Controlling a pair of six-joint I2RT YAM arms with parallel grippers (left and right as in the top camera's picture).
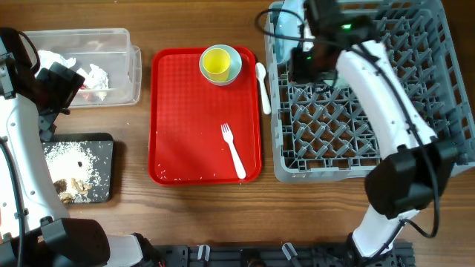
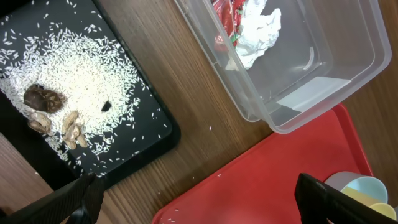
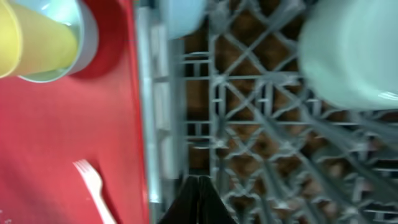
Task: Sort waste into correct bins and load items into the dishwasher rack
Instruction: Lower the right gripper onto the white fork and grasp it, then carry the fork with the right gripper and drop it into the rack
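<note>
The clear tub (image 1: 122,55) holds white napkins (image 1: 93,74) and a red wrapper (image 2: 227,18). The black tray (image 1: 104,148) holds white crumbs and brown scraps (image 2: 45,99). A yellow cup (image 1: 217,62) sits in the light blue bowl (image 1: 234,68) on the red tray (image 1: 185,111), near a white fork (image 1: 234,152). A white spoon (image 1: 262,81) lies by the grey rack (image 1: 326,133). The mint bowl (image 3: 354,50) and a pale blue plate (image 3: 183,15) are in the rack. My left gripper (image 2: 199,205) is open and empty. My right gripper (image 3: 199,199) is shut over the rack's left edge.
The red tray lies between the bins on the left and the rack on the right. Bare wooden table (image 1: 133,119) shows between the tub, the black tray and the red tray. My right arm (image 1: 378,96) crosses over the rack.
</note>
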